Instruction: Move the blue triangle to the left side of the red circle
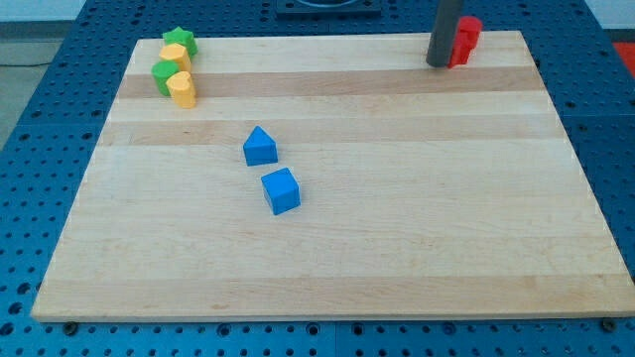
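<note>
The blue triangle (260, 147) lies on the worktop (417, 218) left of centre, nearer the top edge than the bottom. Just below it, a little toward the right, sits a blue cube (281, 190), close by but apart from it. My tip (438, 64) stands near the top right corner, touching or almost touching the left side of a red block (466, 41) whose shape the rod partly hides. The end effector is a plain rod, so it grasps nothing. Near the top left corner a cluster is packed together: a green star (180, 41) at the top edge, a yellow block (176, 55) under it, a green block (164, 74) beside a yellow heart-like block (183, 89).
</note>
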